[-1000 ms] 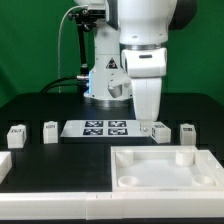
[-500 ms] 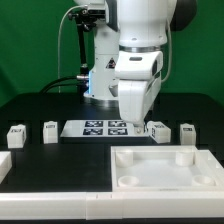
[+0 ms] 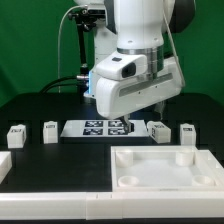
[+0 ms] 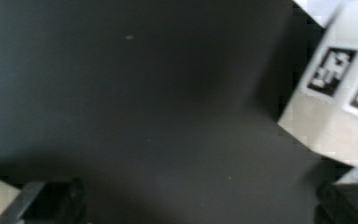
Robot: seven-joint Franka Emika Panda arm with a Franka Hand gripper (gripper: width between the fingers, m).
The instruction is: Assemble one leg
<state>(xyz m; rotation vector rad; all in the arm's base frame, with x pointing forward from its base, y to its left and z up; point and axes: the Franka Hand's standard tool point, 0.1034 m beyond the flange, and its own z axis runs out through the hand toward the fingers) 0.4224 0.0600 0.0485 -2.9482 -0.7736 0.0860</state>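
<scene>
**White plastic on a matt black top**

The table (image 3: pixel 40 105) has a matt black top, faintly speckled in the wrist view, with no glare. Each leg (image 3: pixel 50 131) looks like smooth white plastic with a printed black-and-white tag. The large panel (image 3: pixel 165 168) at the table's front edge is smooth, matt white. The marker board (image 3: pixel 100 127) is flat white with black print. The arm's shell (image 3: pixel 135 85) is glossy white.

No word, brand or number can be read anywhere. The marker board (image 3: pixel 100 128) on the desk (image 3: pixel 60 160) bears only black-and-white square tags. The leg (image 3: pixel 50 131) near its end on the exterior view's left shows one such tag.
</scene>
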